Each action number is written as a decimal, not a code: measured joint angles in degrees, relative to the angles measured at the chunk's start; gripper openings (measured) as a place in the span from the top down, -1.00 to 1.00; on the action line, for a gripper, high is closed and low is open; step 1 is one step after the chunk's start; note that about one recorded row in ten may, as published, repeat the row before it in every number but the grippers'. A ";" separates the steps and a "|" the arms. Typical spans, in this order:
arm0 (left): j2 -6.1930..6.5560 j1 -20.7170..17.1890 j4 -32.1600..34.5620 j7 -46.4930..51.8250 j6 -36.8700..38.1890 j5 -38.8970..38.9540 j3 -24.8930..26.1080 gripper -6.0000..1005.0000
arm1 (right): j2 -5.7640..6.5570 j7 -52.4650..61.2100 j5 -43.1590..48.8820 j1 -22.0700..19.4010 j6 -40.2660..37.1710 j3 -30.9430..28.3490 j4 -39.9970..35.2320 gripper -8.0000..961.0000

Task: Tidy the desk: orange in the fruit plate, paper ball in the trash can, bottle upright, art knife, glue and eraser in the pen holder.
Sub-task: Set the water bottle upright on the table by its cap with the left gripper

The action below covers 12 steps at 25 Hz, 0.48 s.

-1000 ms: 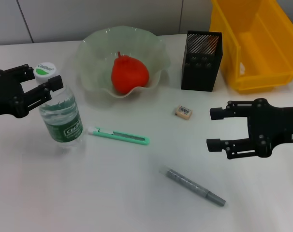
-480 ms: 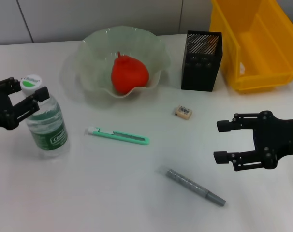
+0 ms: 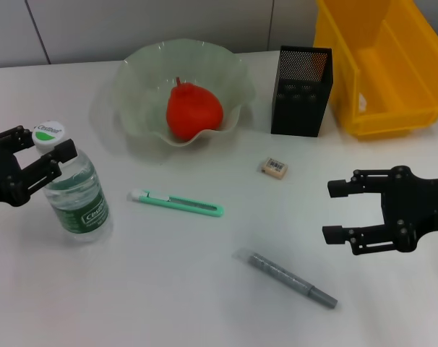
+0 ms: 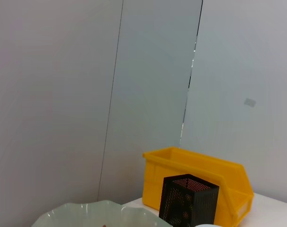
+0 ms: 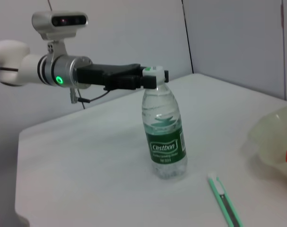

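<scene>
The bottle (image 3: 76, 189) stands upright on the desk (image 3: 175, 289) at the left, and the left gripper (image 3: 40, 155) has its jaws around the neck just under the cap; whether they clamp it or merely flank it cannot be told. The right gripper (image 3: 336, 212) hovers at the right with jaws apart, holding nothing, near the eraser (image 3: 274, 168).

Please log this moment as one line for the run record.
left gripper: at cap of upright clear plastic water bottle | right gripper: open, idle above white table | green art knife: untouched
</scene>
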State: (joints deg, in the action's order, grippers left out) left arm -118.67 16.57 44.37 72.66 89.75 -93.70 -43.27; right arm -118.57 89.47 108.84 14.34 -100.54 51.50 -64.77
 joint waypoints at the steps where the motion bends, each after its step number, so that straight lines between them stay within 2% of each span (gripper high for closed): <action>1: 0.00 0.00 -0.17 0.00 0.01 0.00 -0.02 0.10 | -0.03 -0.03 0.22 0.05 0.00 0.00 0.00 -0.61; 12: 0.12 -0.96 -0.77 -0.47 1.61 1.74 0.31 0.10 | -0.26 -0.77 0.59 0.34 0.00 -0.01 0.08 -0.61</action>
State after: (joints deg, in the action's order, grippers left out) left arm -118.55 15.62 43.60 72.19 91.36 -91.96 -42.96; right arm -118.83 88.70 109.43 14.68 -100.54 51.50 -64.69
